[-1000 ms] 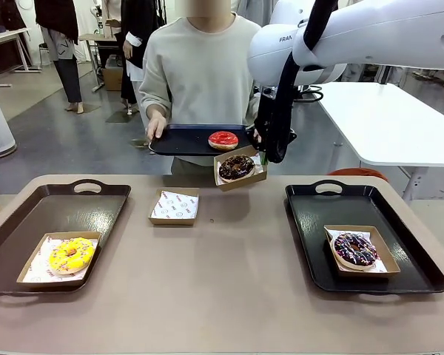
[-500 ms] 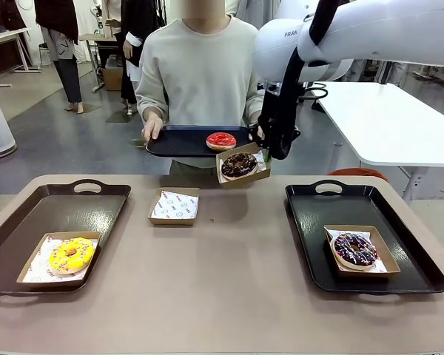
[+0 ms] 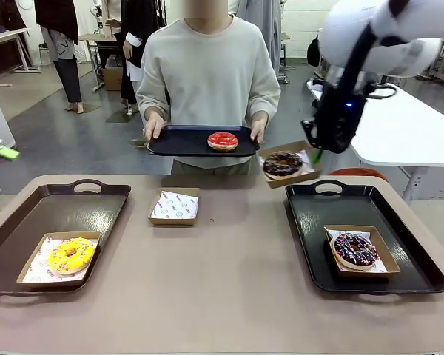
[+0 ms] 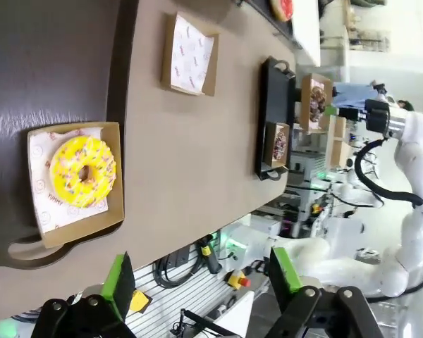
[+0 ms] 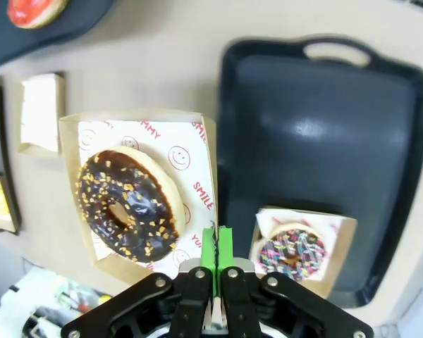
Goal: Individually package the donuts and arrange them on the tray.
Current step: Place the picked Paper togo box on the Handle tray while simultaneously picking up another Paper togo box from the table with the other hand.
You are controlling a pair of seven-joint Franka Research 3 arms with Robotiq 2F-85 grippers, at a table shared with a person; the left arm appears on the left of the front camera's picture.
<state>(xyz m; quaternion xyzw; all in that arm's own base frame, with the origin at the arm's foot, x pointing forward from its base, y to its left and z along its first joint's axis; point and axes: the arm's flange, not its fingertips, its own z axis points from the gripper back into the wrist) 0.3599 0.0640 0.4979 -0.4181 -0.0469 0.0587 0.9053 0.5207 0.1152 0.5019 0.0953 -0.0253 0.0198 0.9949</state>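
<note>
Right pincer: clamped shut on the rim of a cardboard box holding the chocolate donut, in mid-air right of centre in the front view.
Change: a second ago this box hung just beside the person's tray at centre. It has since swung right, to just left of the far end of the right tray.
Meaning: the pick-up looks done. Probably it gets set down next, behind the boxed purple donut.
Left pincer: wide open and empty, above the left tray with the boxed yellow donut.
Remaining: the red donut lies unboxed on the person's tray. An empty box waits on the surface at centre.
</note>
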